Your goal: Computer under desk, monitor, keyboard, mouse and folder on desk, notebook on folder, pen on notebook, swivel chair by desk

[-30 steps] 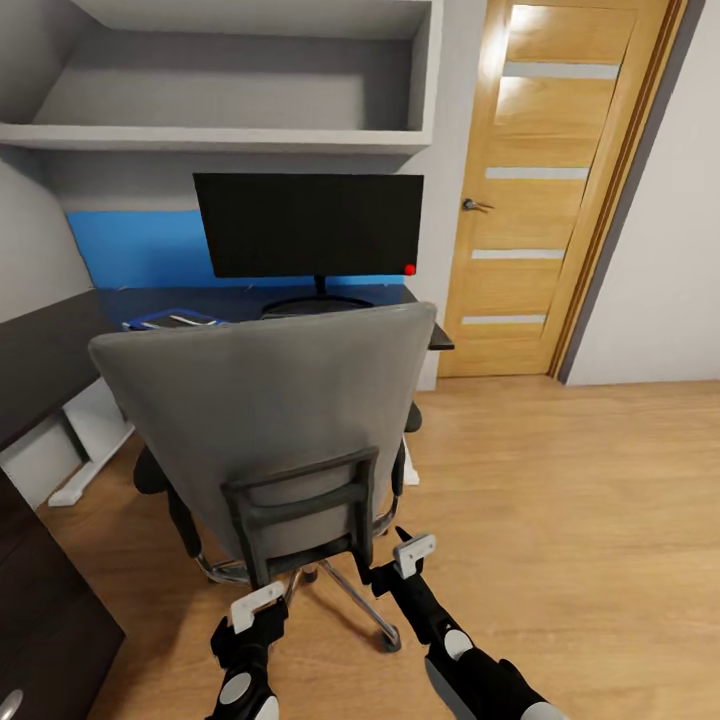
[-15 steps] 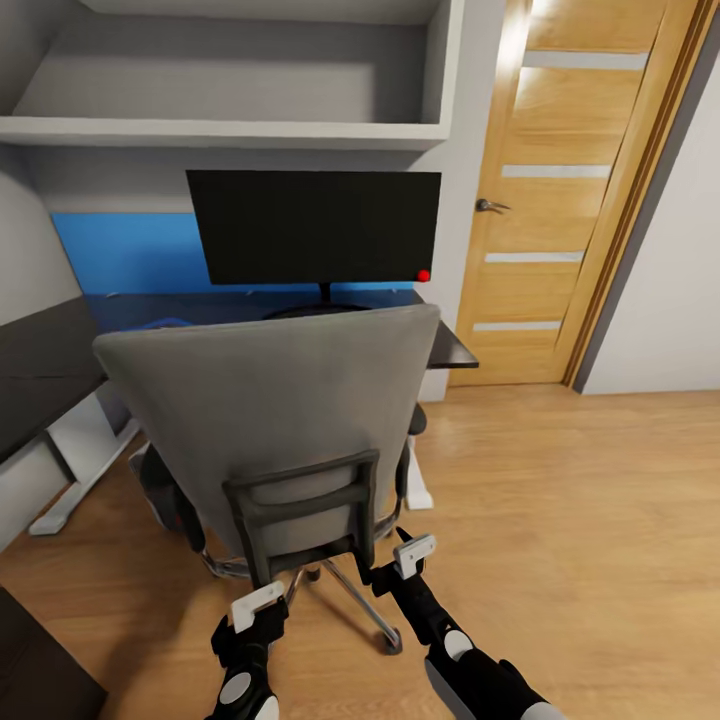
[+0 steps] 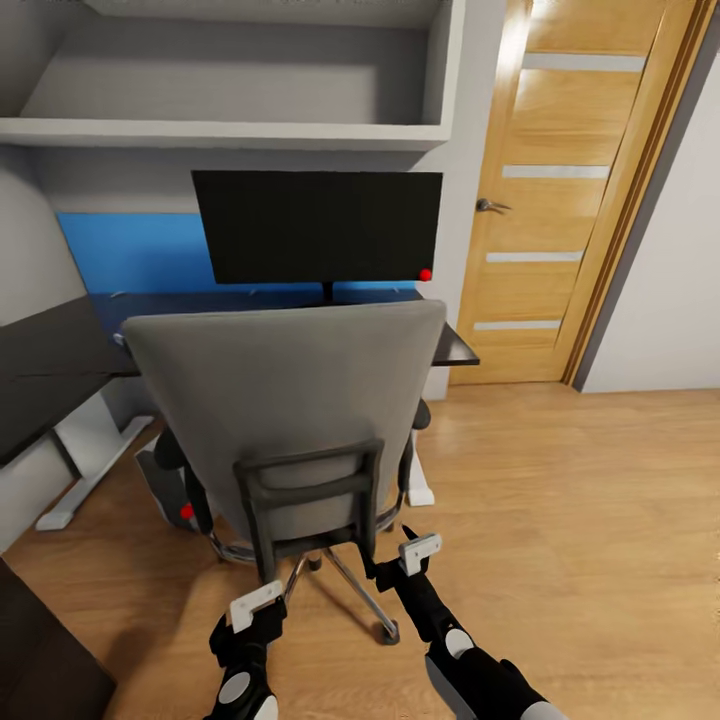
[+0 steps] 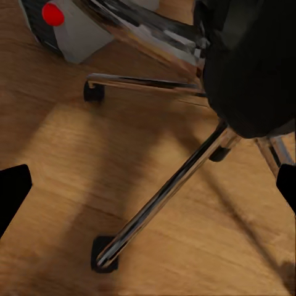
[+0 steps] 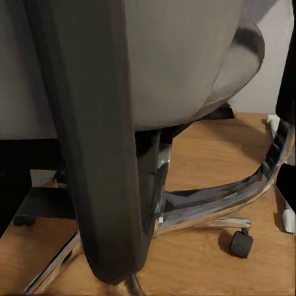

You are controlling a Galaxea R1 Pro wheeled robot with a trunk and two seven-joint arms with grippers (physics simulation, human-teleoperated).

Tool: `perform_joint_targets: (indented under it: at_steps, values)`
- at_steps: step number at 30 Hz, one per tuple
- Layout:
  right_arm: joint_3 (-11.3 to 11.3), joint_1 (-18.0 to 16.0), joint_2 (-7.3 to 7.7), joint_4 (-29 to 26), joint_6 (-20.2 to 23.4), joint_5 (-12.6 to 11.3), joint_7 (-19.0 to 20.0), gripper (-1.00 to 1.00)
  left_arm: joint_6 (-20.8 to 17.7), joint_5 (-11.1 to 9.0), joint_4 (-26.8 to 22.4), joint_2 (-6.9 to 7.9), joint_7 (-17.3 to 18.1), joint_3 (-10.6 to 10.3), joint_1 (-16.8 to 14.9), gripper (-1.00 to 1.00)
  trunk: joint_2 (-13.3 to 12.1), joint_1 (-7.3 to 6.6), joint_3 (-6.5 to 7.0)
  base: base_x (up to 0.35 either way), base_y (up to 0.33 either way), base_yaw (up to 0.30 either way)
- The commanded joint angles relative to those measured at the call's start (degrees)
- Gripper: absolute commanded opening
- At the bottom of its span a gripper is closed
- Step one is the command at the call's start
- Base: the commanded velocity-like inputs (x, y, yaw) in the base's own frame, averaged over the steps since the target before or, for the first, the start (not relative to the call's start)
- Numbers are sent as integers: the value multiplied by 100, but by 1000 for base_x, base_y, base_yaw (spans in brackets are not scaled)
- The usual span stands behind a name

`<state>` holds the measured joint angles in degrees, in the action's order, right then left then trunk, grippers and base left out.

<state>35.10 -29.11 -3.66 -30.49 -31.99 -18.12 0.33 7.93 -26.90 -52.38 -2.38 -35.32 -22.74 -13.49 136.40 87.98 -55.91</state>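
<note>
The swivel chair (image 3: 290,400) stands with its grey back toward me, close in front of the black-topped desk (image 3: 55,355). On the desk behind it, the black monitor (image 3: 320,225) stands upright. Under the desk, left of the chair, shows a corner of the grey computer (image 3: 160,478) with its red light. My left gripper (image 3: 258,600) hangs open above the chair's chrome legs (image 4: 166,191), with the computer (image 4: 68,34) beyond. My right gripper (image 3: 415,550) is open just behind the black back support (image 5: 92,142). The chair back hides the keyboard, mouse, folder, notebook and pen.
A wooden door (image 3: 560,200) stands shut at the right, with open wood floor (image 3: 580,500) in front of it. Grey shelves (image 3: 230,130) hang above the monitor, over a blue wall panel (image 3: 130,250). A dark cabinet corner (image 3: 40,660) sits at my near left.
The view closed in on the desk over the first half second. The chair has since rolled a little right, and the computer's red light now shows beside it. Both grippers stay low behind the chair.
</note>
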Motion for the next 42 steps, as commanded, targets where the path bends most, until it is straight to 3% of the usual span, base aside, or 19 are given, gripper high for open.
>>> perform_joint_targets:
  at_steps: [1,25,27,33,36,38,40,42]
  values:
    - [32,-7,1,7,-27,-64,2,100,42,-60,-1,5,-28,-20,-5,100,2,-4,-5,-307,0,0]
    - [34,-7,-6,134,-27,-74,-10,100,42,-85,94,26,-29,-23,-5,100,2,-4,-5,-333,0,0]
    - [33,-7,-8,171,-27,-79,-12,100,47,-89,182,30,-28,-25,-5,100,2,-4,-5,-254,0,0]
    - [2,-7,7,578,-29,-121,-23,100,96,-84,1041,33,-37,-38,-5,100,2,-4,-5,-73,0,0]
    - [-42,-7,-3,1245,-131,-324,-22,100,497,-92,1562,35,-32,-38,-5,100,-118,-70,49,-11,0,0]
    - [-56,-7,-5,1502,-257,-557,-19,100,755,-94,1818,35,-26,-38,-5,100,-198,-114,85,-5,0,0]
    - [-58,-7,-9,1927,-419,-992,-6,100,958,-96,2160,36,-16,-36,-5,100,-278,-158,121,-2,0,0]
    - [-57,-7,-15,2180,-463,-1170,2,100,1013,-100,2374,37,-9,-31,-5,100,-359,-202,157,0,0,0]
